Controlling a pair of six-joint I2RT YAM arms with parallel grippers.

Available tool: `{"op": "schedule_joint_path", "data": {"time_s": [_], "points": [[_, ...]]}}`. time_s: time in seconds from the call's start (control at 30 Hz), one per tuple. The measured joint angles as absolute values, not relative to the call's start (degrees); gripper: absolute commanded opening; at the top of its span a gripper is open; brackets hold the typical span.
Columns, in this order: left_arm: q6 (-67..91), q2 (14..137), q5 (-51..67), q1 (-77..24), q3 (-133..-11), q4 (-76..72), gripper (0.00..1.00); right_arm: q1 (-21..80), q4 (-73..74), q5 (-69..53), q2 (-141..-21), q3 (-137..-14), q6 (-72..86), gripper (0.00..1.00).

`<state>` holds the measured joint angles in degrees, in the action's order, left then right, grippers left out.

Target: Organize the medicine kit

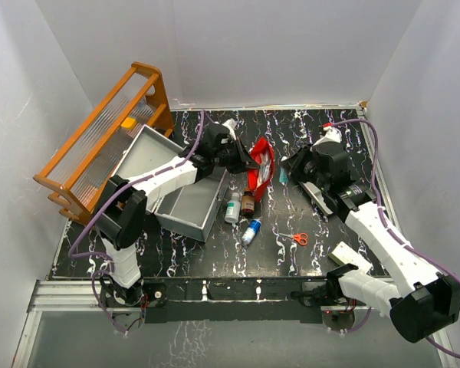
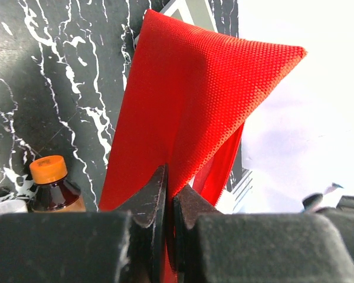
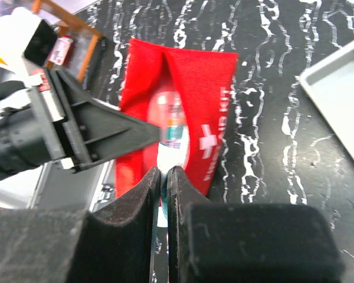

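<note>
The table is black with white squiggles. The biggest thing on it is the grey box. Its lid is open, and it sits at 9 o'clock from the middle of the table, under my left arm.

At 3 o'clock from the box lies the medicine kit - the red pouch with a white cross. My left claw is pressed together and pinches one edge of the pouch, lifting it so the mouth gapes.

At 6 o'clock from the pouch, three small bottles wait on the table, one of them brown with an orange cap.

My right claw is nearly shut. I think it pinches a little tube, white and blue-green, with its tip still outside the pouch mouth - but it is blurry.

So I think the step is filling the pouch. Next, the tube must move toward 9 o'clock, to the pouch, and slide in. Then my right claw lets go while my left one holds the mouth wide.
</note>
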<state>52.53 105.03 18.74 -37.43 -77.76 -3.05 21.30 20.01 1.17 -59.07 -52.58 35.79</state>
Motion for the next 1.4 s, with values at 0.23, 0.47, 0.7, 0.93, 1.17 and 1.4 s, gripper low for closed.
{"op": "schedule_joint_path", "data": {"time_s": [0.23, 0.47, 0.7, 0.93, 1.17, 1.4], "points": [[54.26, 106.45, 18.57, -39.09, -77.8, -6.07, 0.0, 21.32, 16.53, -2.59, -59.83, -52.64, 40.49, 0.09], [55.64, 106.48, 19.16, -39.92, -76.9, -10.35, 0.0, 20.93, 16.53, -2.52, -64.18, -53.06, 46.3, 0.07], [56.38, 106.48, 20.47, -40.01, -74.96, -11.31, 0.0, 20.86, 16.34, -2.85, -64.71, -53.06, 49.06, 0.06], [57.28, 106.48, 21.47, -40.01, -74.94, -13.06, 0.0, 20.86, 17.23, -1.32, -67.0, -53.1, 51.68, 0.04], [57.52, 106.48, 21.82, -40.1, -74.94, -13.26, 0.0, 20.86, 21.3, 3.57, -68.66, -54.76, 51.22, 0.05], [57.45, 106.52, 22.5, -40.1, -74.94, -13.04, 0.0, 20.86, 22.57, 5.91, -73.56, -57.58, 48.69, 0.05]]}}
